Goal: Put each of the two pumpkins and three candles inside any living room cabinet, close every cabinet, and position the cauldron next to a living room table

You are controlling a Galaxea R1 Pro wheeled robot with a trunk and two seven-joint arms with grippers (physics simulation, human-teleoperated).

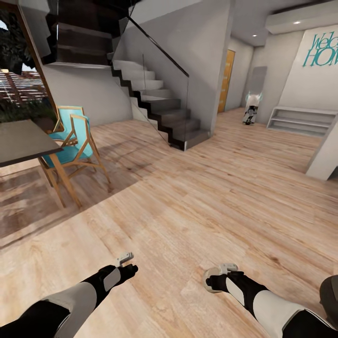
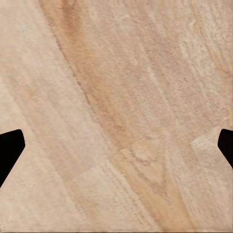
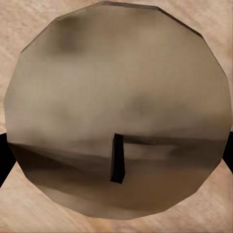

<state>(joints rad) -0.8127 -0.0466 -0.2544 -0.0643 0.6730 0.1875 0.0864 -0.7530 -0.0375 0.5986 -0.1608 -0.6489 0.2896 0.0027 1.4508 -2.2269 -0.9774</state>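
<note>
Reaching arms: both stretch forward and low over the plank floor, forearms angled slightly inward.
Left pincer: empty, fingers spread wide; in the left wrist view its dark fingertips sit at opposite edges over bare planks.
Right pincer: clamped on a candle, whose round grey-tan top with a dark wick faces the wrist camera, between the fingertips.
Candle place: held just above the floor, near the robot.
Surroundings: dark dining surface with a turquoise chair at left; stairs ahead.
</note>
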